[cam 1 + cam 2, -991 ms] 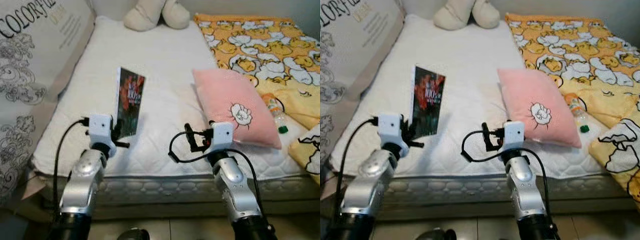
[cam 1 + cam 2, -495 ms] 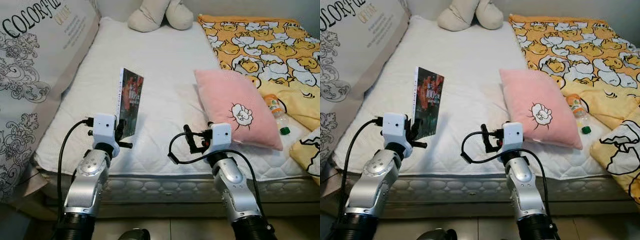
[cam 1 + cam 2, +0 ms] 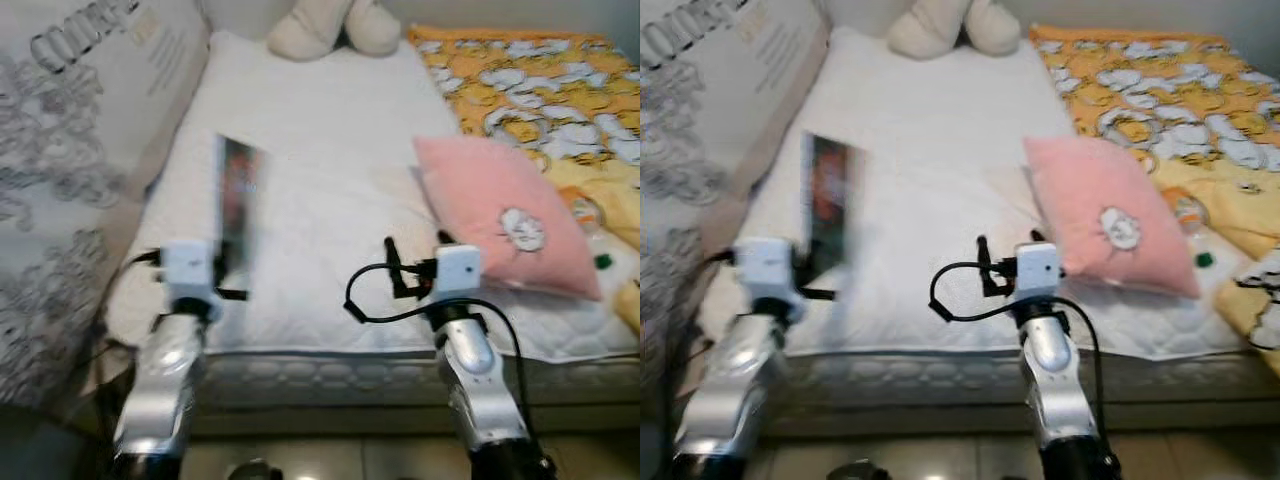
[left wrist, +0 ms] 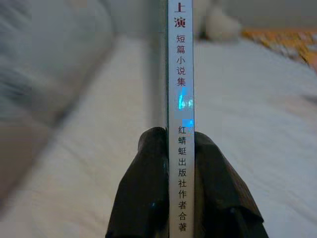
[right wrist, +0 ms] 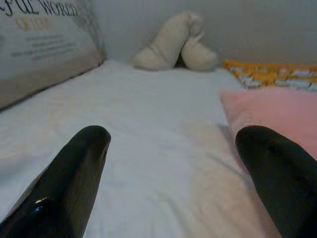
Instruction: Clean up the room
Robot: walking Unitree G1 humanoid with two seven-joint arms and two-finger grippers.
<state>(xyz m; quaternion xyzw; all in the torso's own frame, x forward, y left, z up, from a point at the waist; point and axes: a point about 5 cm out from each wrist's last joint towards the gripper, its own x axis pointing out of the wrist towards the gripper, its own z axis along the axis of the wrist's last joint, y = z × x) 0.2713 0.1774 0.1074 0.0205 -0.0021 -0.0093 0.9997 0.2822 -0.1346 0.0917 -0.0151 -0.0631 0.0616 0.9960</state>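
Left gripper (image 4: 181, 148) clamps book (image 4: 180, 99) by its spine, upright above mattress (image 3: 330, 150) near edge, likely lifted for carrying off. Right gripper (image 5: 173, 163) open, empty, low over mattress beside pink pillow (image 3: 500, 215). Bottle (image 3: 1188, 215) lies just beyond pillow.

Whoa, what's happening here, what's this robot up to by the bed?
It is tidying. Its left gripper is clamped on a thin book, holding it upright by the spine above the white mattress. The right gripper hovers open over the mattress beside a pink pillow. A yellow duck-print blanket and a beige plush toy lie on the bed. The head views are blurred.
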